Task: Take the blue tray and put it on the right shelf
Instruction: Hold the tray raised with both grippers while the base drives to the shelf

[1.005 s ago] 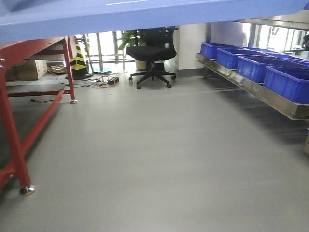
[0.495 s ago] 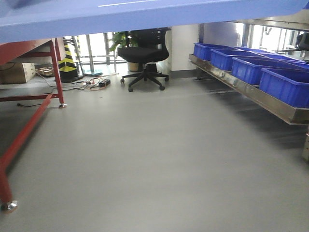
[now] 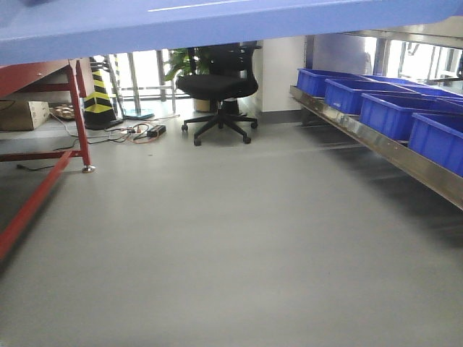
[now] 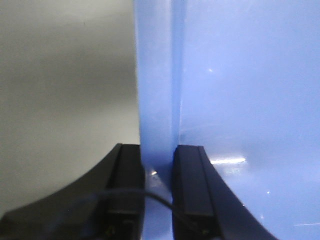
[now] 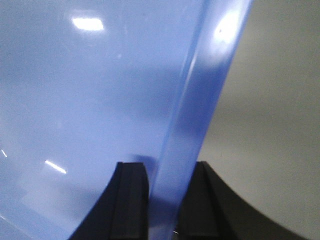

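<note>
Your front view: low, facing forward beneath blue tray (image 3: 217, 22). Both wrist views: close-up, sharing that tray's opposite rims.

A smooth grey floor (image 3: 239, 238) carries a black swivel office chair (image 3: 217, 87), a yellow-and-black striped cone (image 3: 99, 97), loose cables (image 3: 137, 132) and the legs of a red steel table frame (image 3: 77, 108). At the right, a metal rack shelf with a shiny stainless-steel front rail (image 3: 376, 144) holds a row of deep dark-blue plastic bins (image 3: 391, 112).
</note>
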{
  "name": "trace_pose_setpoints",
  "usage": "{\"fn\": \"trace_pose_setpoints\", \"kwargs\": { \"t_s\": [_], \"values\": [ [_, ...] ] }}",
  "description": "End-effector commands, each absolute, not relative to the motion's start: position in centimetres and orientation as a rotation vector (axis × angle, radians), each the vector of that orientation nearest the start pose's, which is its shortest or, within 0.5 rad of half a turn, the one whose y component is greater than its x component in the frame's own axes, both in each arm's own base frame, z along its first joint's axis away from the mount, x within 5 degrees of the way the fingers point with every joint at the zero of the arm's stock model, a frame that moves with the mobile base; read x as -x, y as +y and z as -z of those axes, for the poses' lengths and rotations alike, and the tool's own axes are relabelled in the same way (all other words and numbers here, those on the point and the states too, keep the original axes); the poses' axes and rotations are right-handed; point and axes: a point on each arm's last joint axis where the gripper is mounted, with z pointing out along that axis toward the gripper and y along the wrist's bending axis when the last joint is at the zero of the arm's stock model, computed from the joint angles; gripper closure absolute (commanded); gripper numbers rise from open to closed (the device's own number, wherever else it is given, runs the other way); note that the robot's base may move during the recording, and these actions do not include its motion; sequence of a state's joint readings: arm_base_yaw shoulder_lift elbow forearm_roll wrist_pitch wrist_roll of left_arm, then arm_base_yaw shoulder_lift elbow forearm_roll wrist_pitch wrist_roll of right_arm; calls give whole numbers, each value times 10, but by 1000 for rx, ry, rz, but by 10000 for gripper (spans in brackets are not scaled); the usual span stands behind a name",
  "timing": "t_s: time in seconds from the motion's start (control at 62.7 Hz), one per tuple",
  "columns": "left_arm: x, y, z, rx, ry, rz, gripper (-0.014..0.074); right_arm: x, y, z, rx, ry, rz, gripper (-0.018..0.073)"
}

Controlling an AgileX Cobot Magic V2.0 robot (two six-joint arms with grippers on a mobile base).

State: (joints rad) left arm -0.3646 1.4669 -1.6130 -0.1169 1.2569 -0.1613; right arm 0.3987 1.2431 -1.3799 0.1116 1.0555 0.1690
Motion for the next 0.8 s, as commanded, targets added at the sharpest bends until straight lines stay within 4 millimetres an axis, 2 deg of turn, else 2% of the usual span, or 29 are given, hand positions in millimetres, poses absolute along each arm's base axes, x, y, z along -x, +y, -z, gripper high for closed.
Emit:
{"fn": "trace_pose_setpoints", "kwargs": {
  "t_s": [0.0, 0.782],
  "values": [
    [-257, -111, -422, -296, 2633, 347, 645, -219, 103, -433, 278, 2287, -428, 494],
    [-255, -115, -423, -298, 2637, 407, 645, -219, 103, -433, 278, 2287, -428, 494]
  ]
}}
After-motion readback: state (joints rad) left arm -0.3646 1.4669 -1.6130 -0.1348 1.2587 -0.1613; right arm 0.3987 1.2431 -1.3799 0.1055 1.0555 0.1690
